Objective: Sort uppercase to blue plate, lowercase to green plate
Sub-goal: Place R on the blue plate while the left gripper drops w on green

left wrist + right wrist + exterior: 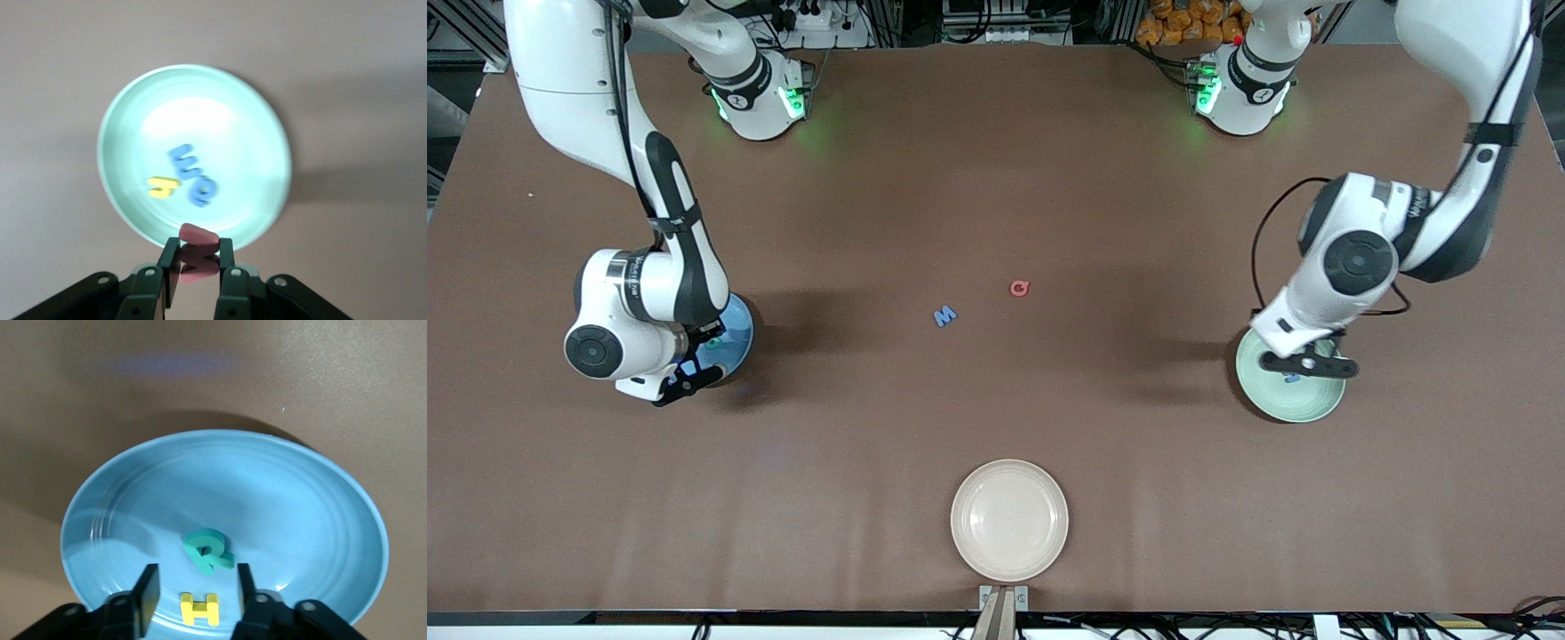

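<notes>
The left pincer [199, 277] hangs over the near rim of the green plate [127, 107], jaws clamped on a red foam letter [197, 243]. Released here, the letter may strike the sloped rim and bounce or slide onto the surface [996, 196], since foam is light and springy. Farther in on the glossy mint plate lie a yellow letter [163, 187] and two blue letters [193, 175], the two blue ones touching. The right pincer [193, 590] hovers low over the blue plate [320, 520], jaws parted and empty; a teal R [209, 551] and a yellow H [200, 609] lie flat between its fingers, so a careless lift could drag one off. A blue letter [944, 316] and a red Q [1020, 288] wait on the matte brown surface between both pincers. A cream plate [1009, 520] stands unused.
</notes>
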Tool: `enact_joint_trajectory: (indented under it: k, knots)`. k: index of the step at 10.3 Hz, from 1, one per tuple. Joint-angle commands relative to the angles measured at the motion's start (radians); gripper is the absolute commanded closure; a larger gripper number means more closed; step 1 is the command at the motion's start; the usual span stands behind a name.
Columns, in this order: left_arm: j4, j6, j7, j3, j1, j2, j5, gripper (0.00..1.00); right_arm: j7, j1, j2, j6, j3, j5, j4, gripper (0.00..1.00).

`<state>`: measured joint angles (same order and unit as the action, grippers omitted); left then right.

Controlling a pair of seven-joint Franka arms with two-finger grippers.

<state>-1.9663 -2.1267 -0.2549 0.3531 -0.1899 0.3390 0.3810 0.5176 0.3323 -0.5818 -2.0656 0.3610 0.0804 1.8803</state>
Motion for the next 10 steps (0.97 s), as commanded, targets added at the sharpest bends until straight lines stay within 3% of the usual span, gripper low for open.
enact_joint_trajectory:
  k: [1, 2, 3, 7, 9, 10]
  knots:
    - [0.044, 0.004, 0.008, -0.055, 0.017, 0.006, -0.092, 0.72, -0.083, 0.005, 0.028, 0.065, -0.010, 0.016, -0.009, 0.43]
    - [0.056, 0.008, 0.014, -0.057, 0.017, 0.002, -0.097, 0.47, -0.153, 0.020, 0.036, 0.129, -0.025, 0.038, -0.039, 0.43]
    - [0.058, 0.014, 0.020, -0.057, 0.017, -0.012, -0.114, 0.00, -0.212, 0.037, 0.046, 0.160, -0.039, 0.088, -0.053, 0.43]
    - [0.139, 0.054, 0.022, -0.071, 0.015, -0.086, -0.166, 0.00, -0.580, 0.108, 0.111, 0.188, -0.176, 0.124, -0.050, 0.43]
    - [0.235, 0.179, 0.045, -0.074, 0.024, -0.133, -0.221, 0.00, -0.744, 0.143, 0.143, 0.155, -0.270, 0.133, -0.052, 0.43]
    - [0.291, 0.273, 0.048, -0.075, 0.026, -0.156, -0.278, 0.00, -0.780, 0.181, 0.158, 0.115, -0.283, 0.131, -0.044, 0.43]
